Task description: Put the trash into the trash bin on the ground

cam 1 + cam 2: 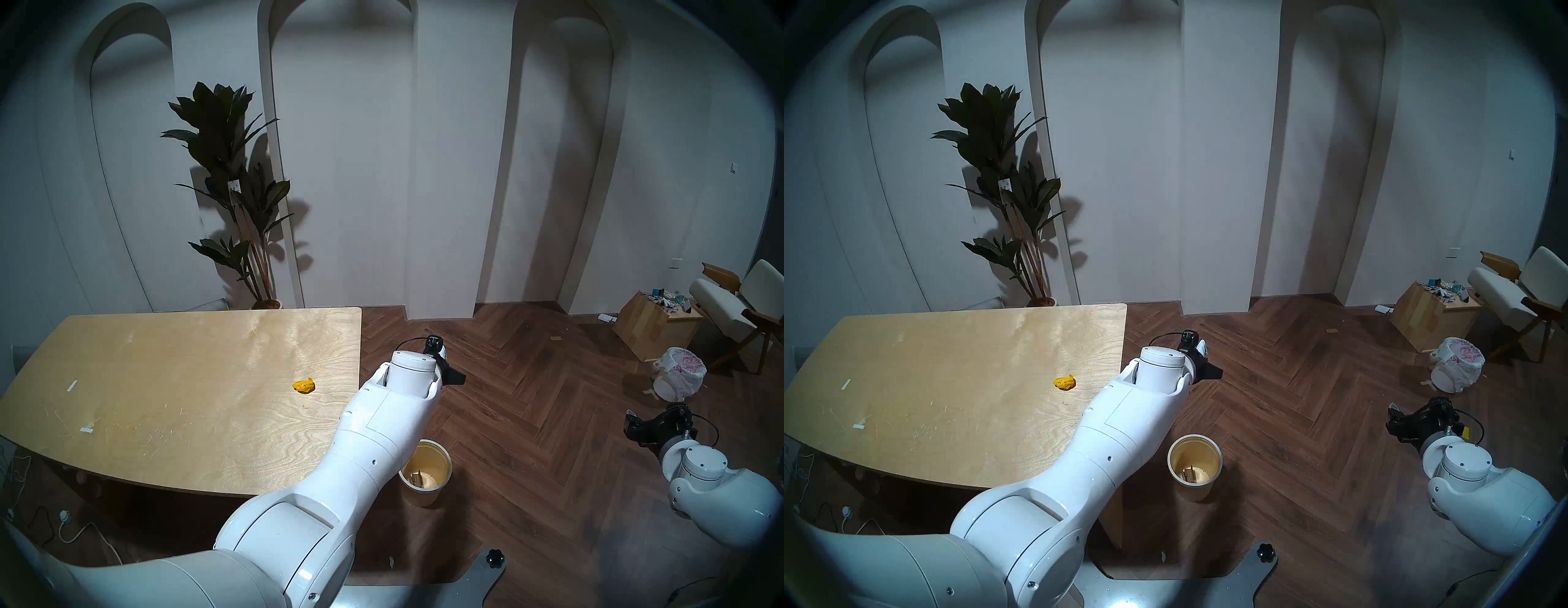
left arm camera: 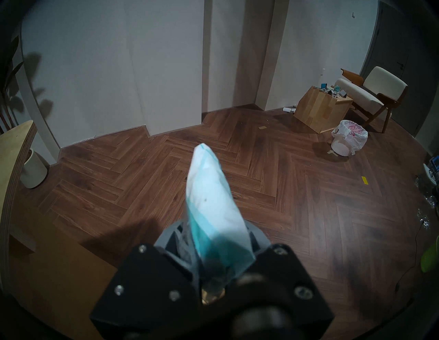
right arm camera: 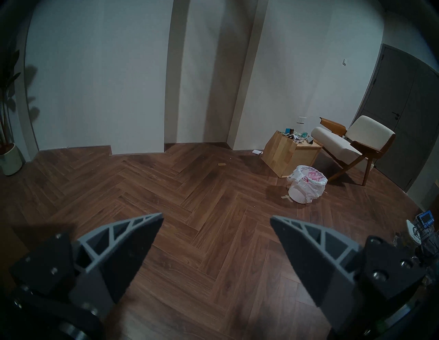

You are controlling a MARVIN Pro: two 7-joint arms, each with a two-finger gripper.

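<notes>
Between left claw (image 2: 215,237) fingers: crinkled teal-white wrapper (image 2: 211,201).

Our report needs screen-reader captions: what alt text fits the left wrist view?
The left hand is shut on a teal-and-white plastic wrapper that sticks out over the herringbone wood floor. Beyond stand white walls, a wooden box, a bag-lined white bin and a chair.
</notes>
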